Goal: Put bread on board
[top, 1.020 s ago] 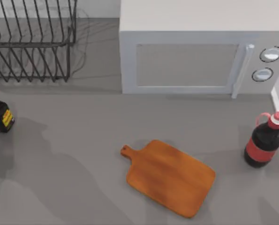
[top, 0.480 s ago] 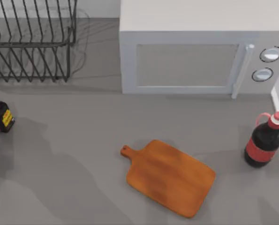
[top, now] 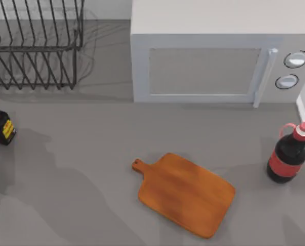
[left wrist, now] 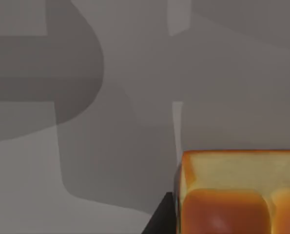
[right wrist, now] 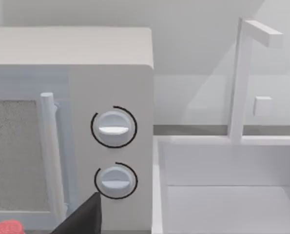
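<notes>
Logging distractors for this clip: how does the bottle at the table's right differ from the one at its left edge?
The right bottle stands whole in the top view, red-capped, with a red band. The left bottle is cut by the frame edge and carries a yellow label. Both are dark, and both sit apart from the board.

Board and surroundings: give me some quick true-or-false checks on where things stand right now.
1. The board has nothing on it. True.
2. The bread already lies on the board. False: the left wrist view shows it over bare grey table.
3. The microwave door is open. False: it is shut.
4. A red-capped dark bottle stands at the table's right. True.
5. The board's handle points toward the bottle. False: it points toward the table's left.
</notes>
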